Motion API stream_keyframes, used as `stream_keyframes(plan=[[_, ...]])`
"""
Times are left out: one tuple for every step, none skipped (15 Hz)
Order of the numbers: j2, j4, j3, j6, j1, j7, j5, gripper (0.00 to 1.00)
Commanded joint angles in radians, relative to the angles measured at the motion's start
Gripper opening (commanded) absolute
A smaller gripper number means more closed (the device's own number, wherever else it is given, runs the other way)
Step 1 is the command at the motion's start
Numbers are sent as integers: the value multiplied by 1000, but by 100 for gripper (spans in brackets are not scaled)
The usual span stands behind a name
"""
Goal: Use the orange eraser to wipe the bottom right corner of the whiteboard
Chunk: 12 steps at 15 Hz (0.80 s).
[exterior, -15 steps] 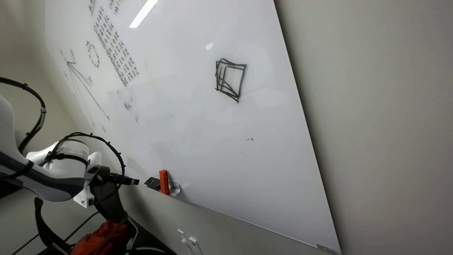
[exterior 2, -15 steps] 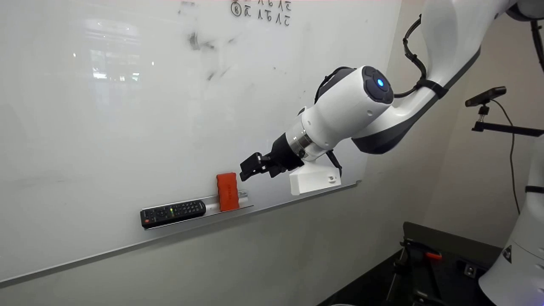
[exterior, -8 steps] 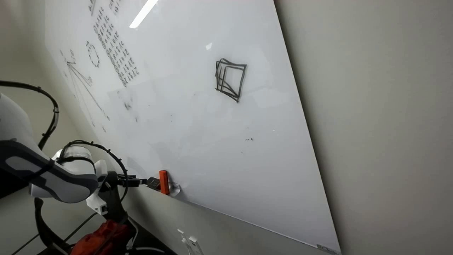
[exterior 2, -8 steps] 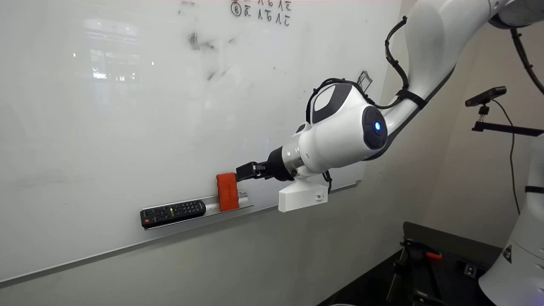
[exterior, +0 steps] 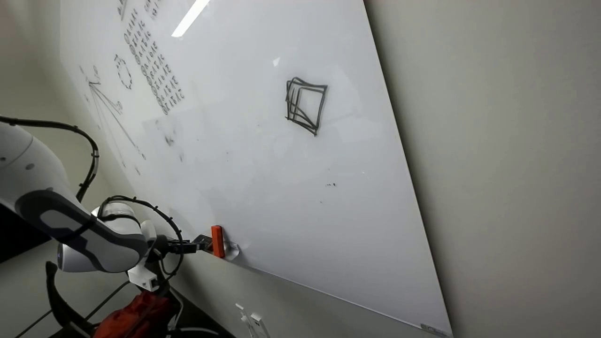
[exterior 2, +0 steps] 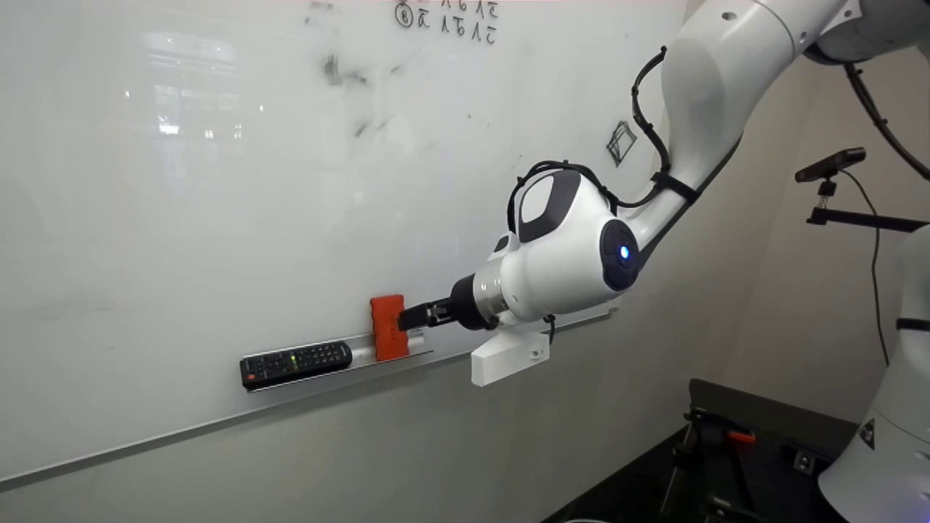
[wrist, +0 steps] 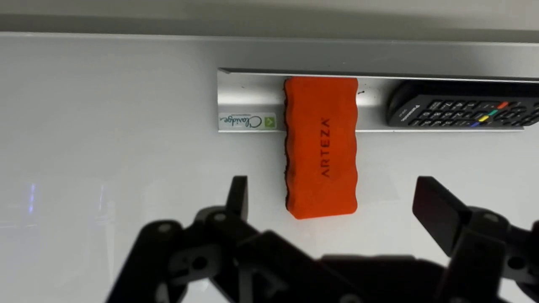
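- Currently, your Robotiq gripper has its jaws spread wide, and it has hold of nothing.
- You have the orange Arteza eraser between the 2 black fingers in the wrist view, with a visible gap on either side.
- That eraser stands upright on its short end in the silver Claridge marker tray, its top part rising past the tray in front of the whiteboard; a dark edge shows along 1 long side.
- From your gripper, 1 finger covers a little of the eraser's edge in an exterior view.
- Beside the eraser, a black Panasonic remote control lies lengthwise in the same tray, with a bare strip of metal between them.
- Your Franka Emika Panda arm slopes down toward the tray, a blue light lit near its wrist.
- Elsewhere on the board, you can see a black 4-sided figure toward the right edge in both exterior views, plus rows of marker writing and grey smudges.
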<state>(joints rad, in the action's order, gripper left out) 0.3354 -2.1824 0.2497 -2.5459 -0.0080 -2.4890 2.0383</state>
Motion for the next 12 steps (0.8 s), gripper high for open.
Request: stream_keyframes(plan=[[-1,3,-21,-6,22,0,-5,100],[-1,4,-21,-5,23,0,-5,100],[-1,4,-21,-5,24,0,-5,100],[13,20,-24,-9,21,-6,4,100],[21,30,-27,-10,19,-9,9,100],[32,43,-31,-11,16,-19,18,100],[42,55,-35,-3,15,-28,25,100],[53,68,-38,3,15,-42,38,100],[66,81,-41,18,18,-51,51,100],[82,97,-43,28,20,-68,76,100],[96,110,-43,41,22,-87,100,100],[113,123,-42,69,26,-120,138,100]])
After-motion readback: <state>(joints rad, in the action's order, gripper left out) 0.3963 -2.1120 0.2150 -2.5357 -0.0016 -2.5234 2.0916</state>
